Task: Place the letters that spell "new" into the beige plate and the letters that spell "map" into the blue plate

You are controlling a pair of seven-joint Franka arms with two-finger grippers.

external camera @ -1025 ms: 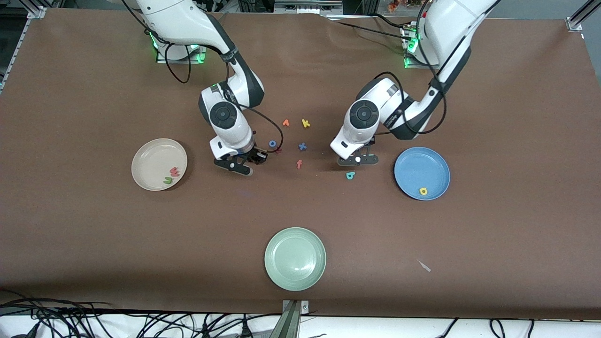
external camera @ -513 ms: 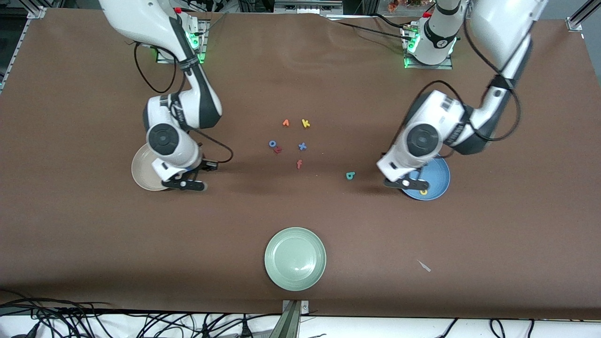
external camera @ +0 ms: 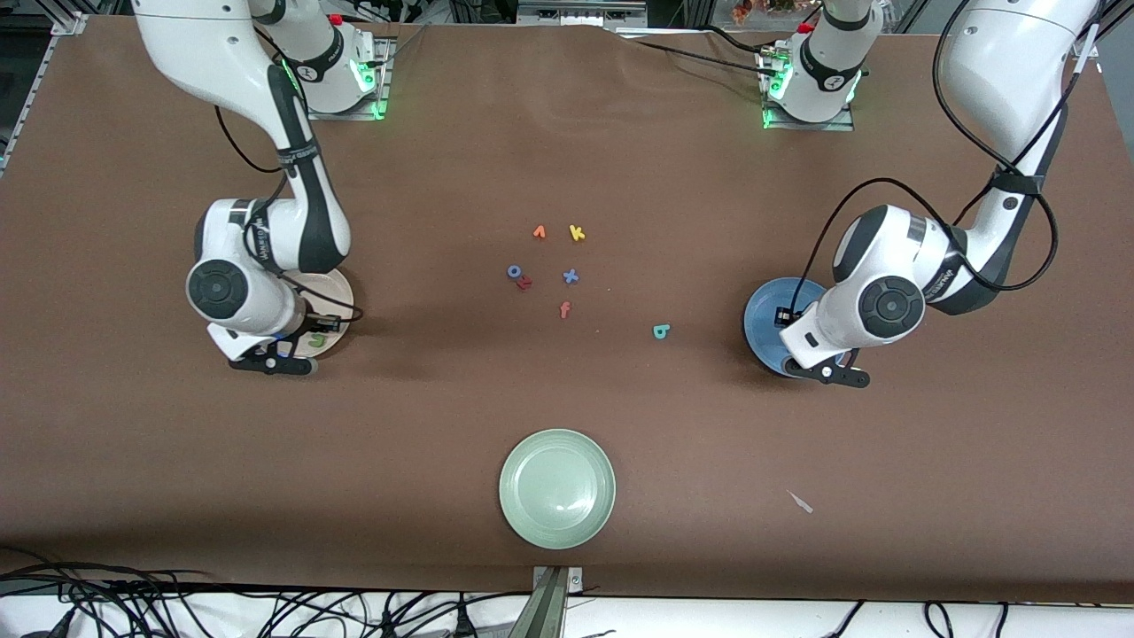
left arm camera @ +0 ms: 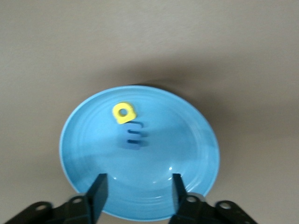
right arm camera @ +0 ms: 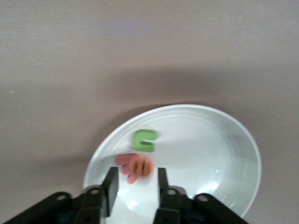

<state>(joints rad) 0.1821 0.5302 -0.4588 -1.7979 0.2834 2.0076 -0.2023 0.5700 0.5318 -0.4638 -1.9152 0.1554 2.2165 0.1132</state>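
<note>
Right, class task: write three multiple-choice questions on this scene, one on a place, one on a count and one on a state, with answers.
1. Where is the teal letter?
A. on the table
B. in a plate
C. held by an arm

2. How many letters lie in the blue plate?
A. one
B. two
C. three

3. How is the left hand?
A. shut on a letter
B. shut and empty
C. open over the blue plate

Answers:
1 A: it lies on bare table, apart from every plate.
2 B: the left wrist view shows a yellow letter and a blue letter there.
3 C: its fingers stand apart with nothing between them.
</note>
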